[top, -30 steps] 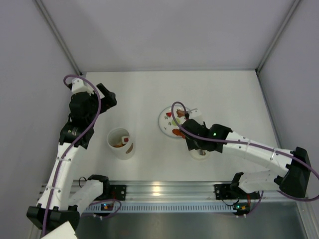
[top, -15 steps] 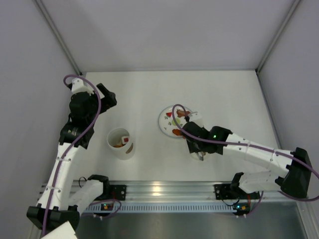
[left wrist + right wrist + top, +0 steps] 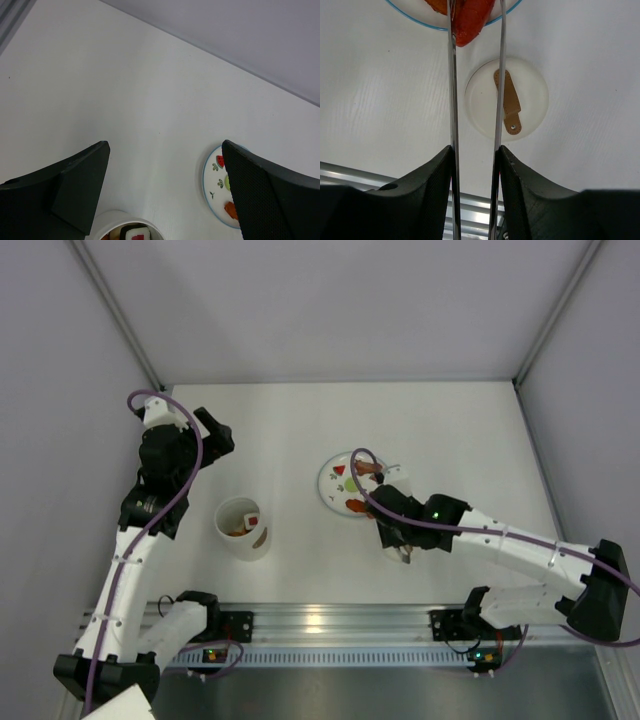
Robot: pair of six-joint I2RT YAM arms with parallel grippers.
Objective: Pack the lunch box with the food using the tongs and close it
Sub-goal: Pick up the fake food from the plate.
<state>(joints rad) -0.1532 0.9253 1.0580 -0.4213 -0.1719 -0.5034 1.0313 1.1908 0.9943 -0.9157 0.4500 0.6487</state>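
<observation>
Right gripper pinches the tongs. Its fingers press on the outer sides of both blades, which are squeezed near-parallel with a narrow gap between them. The tong tips reach over the near rim of the plate and flank a red-orange food piece, the right blade standing clear of it. That piece overhangs the plate's near rim; can't tell if it's lifted off. Another orange bit sits just left of the left blade, cut off by the frame.

Below the tongs, just on the near side of the plate, the round white lid lies flat on the table, brown strap facing up. From above, the right arm covers most of it.

The plate sits about mid-table, slightly right of centre, with another food piece at its far-right rim.

Lunch box stands upright and open toward the table's near-left, well apart from the plate. A few food pieces are inside, one white-and-dark roll among them.

Left gripper hovers over the table's left side, beyond the lunch box, jaws spread wide and empty.
</observation>
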